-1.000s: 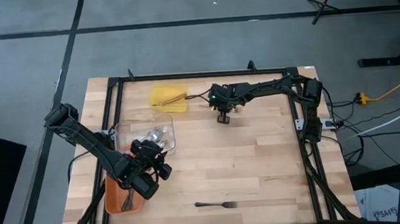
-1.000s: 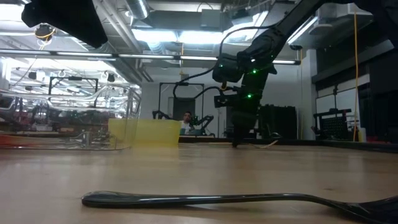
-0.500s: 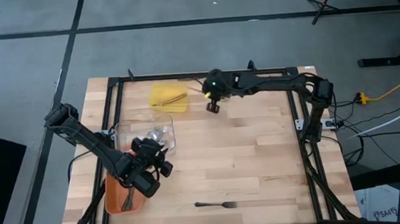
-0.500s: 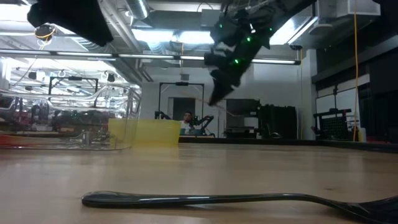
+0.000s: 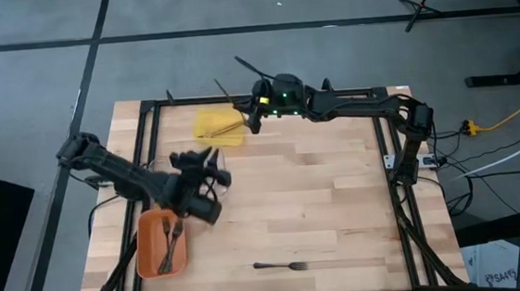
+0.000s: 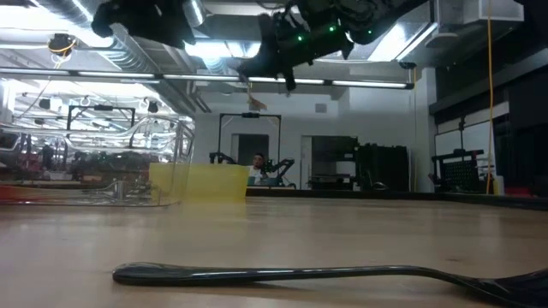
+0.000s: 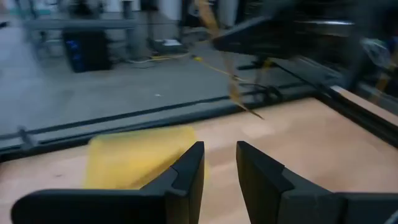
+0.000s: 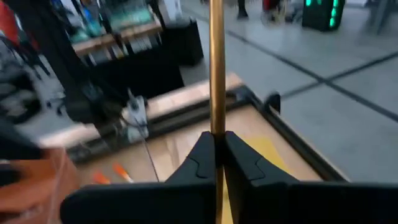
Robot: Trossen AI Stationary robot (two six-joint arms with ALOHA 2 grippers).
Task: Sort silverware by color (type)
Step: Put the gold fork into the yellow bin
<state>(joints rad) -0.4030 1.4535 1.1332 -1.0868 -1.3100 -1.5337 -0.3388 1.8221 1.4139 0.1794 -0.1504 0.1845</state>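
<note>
Butcher-block table [image 5: 319, 187] under me: my right gripper [image 5: 250, 118], jaws pinched on a thin tan wooden utensil [image 8: 216, 62], hangs beside the yellow tray [image 5: 217, 127]. One dark grey-black fork [image 5: 282, 266] lies well apart from that tray; two sit in the orange tray [image 5: 161, 242]. My left gripper [image 5: 208, 165], fingers spread, holds nothing.

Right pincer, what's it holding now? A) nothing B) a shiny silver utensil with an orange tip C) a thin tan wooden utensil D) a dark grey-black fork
C: the right wrist view shows the right pincer shut on a thin tan wooden utensil that sticks straight out past its fingertips; the dark grey-black fork lies on the wooden table near the front edge.
</note>
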